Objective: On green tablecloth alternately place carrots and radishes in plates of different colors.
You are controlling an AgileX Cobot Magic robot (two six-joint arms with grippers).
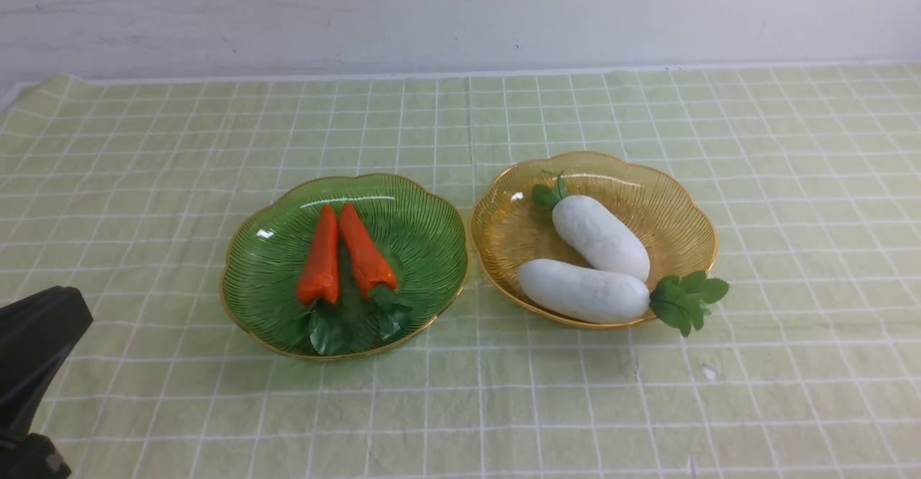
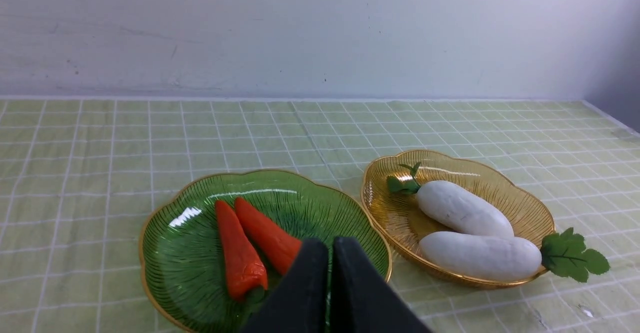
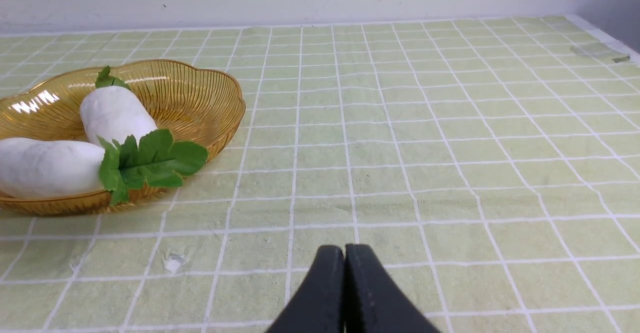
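On the green tablecloth (image 1: 144, 177) stand two plates side by side. The green plate (image 1: 421, 231) holds two orange carrots (image 1: 320, 259) (image 1: 365, 252), leafy tops toward me. Two white radishes (image 1: 601, 238) (image 1: 583, 292) lie in the amber plate (image 1: 669, 198), and the nearer one's leaves hang over the rim. My left gripper (image 2: 330, 245) is shut and empty, pulled back near the green plate (image 2: 190, 243); in the front view its black body (image 1: 36, 349) shows at the lower left. My right gripper (image 3: 344, 250) is shut and empty over bare cloth, apart from the amber plate (image 3: 200, 93).
A white wall (image 1: 460, 11) rises just behind the cloth's far edge. A small white fleck (image 1: 709, 372) marks the cloth in front of the amber plate. The cloth's right edge (image 3: 600, 38) shows in the right wrist view.
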